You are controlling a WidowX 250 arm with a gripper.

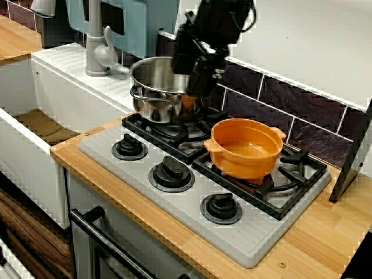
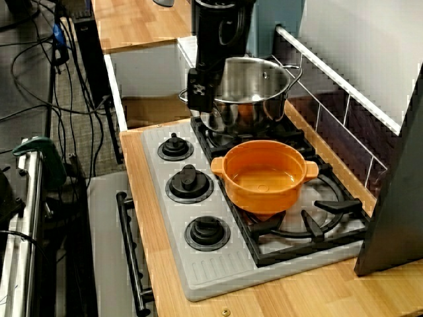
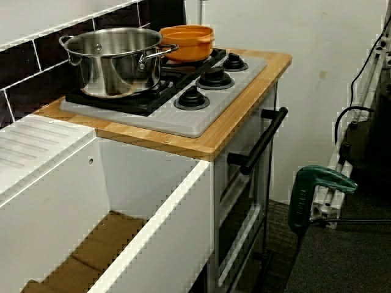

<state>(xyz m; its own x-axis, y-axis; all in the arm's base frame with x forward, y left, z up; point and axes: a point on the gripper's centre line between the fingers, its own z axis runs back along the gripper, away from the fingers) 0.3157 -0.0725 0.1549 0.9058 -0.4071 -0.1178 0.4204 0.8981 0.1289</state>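
From where I stand the claw (image 1: 195, 90) hangs over the steel pot (image 1: 152, 104), orange pot (image 1: 244, 152) just right; spread or pinched I cannot tell, and gripping that thin rim would call for a careful, square descent.

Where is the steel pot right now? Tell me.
In the view from the stove's front, the steel pot stands on the burner nearest the sink, beside the orange pot and close to the grey faucet.
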